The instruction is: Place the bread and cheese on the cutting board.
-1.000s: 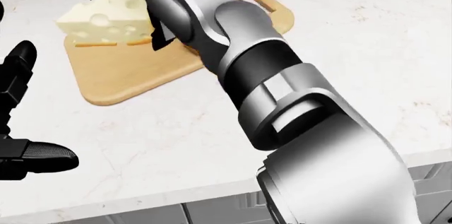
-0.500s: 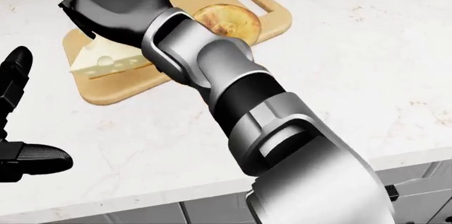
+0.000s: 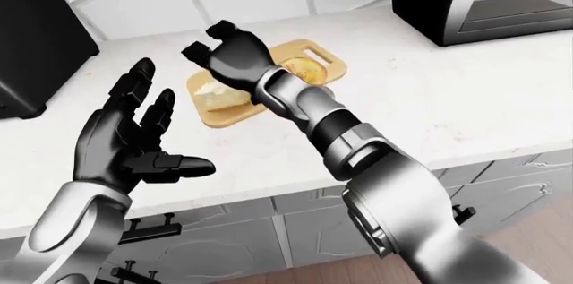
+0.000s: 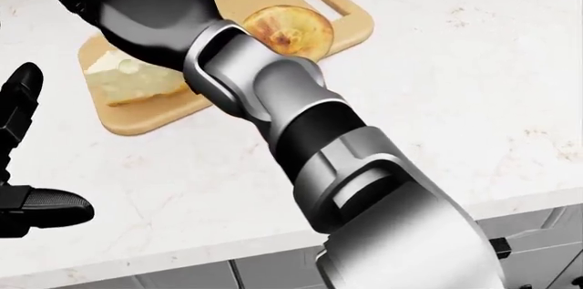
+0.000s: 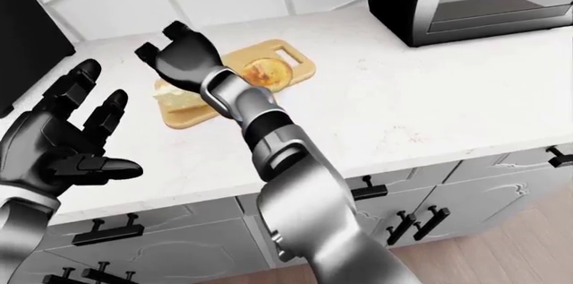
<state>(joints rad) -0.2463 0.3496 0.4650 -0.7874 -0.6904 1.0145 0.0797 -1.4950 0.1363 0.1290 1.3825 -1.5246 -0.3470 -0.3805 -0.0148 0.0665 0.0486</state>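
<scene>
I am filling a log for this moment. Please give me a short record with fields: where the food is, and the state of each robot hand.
cheese: lying on the cutting board, left part in head view
bread: on the same board, near its handle slot
right robot hand: open, above the board, holding nothing
left robot hand: open, empty, away from the board
task state: both foods are on the board

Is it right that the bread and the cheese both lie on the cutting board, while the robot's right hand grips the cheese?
Not quite. The bread and cheese do lie on the cutting board, but the right hand grips nothing: the left-eye view shows it above the cheese with fingers spread open.
</scene>
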